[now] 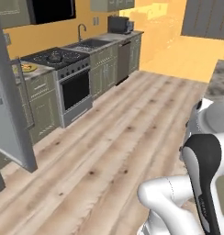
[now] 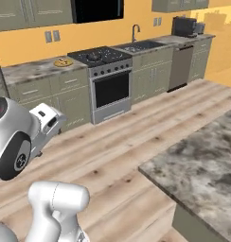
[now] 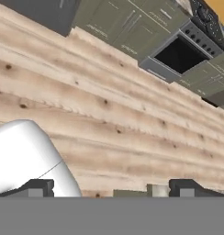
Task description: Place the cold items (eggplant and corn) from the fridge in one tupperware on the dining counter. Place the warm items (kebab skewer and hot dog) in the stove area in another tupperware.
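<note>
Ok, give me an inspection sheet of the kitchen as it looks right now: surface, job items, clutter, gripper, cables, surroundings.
Surface: grey marble dining counter at the right, its visible part bare; wood plank floor ahead.
Job's things: a yellow plate with something on it sits on the counter left of the stove; too small to tell what. Eggplant, corn and tupperware: nothing seen.
Clutter: a dark appliance on the far counter.
Gripper: the gripper is open, holds nothing, faces the floor.
Cables: nothing seen.
Surroundings: fridge door stands open at the left; sink right of the stove; yellow walls.
</note>
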Controlling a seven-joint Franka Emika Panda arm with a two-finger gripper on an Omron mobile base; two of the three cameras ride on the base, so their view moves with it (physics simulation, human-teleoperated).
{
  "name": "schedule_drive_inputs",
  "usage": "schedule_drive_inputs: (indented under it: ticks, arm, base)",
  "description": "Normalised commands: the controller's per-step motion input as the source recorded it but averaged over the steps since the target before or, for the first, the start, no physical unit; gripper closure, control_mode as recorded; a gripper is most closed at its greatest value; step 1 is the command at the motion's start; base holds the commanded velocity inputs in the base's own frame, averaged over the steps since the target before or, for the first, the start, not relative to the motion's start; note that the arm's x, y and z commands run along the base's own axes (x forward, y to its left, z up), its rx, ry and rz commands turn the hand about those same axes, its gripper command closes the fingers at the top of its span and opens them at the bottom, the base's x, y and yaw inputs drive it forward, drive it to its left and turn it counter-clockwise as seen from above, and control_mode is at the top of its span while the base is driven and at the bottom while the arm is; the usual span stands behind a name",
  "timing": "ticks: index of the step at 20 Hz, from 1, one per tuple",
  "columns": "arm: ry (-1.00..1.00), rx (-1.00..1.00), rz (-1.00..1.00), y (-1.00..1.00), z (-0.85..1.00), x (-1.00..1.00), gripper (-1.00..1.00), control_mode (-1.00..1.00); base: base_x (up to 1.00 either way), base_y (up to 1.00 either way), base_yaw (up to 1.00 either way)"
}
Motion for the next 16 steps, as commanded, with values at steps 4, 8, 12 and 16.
schedule_drive_inputs:
  ticks: [4,8,12,16]
  arm:
    - [0.00,0.00,0.00,0.00,0.00,0.00,-1.00,1.00]
    - [0.00,0.00,0.00,0.00,0.00,0.00,-1.00,1.00]
    - [0.00,0.00,0.00,0.00,0.00,0.00,-1.00,1.00]
    - [0.00,0.00,0.00,0.00,0.00,0.00,-1.00,1.00]
  base:
    - [0.98,-0.42,-0.02]
    - [0.79,0.29,-0.09]
    - [0.62,0.97,-0.27]
    - [0.62,0.80,-0.25]
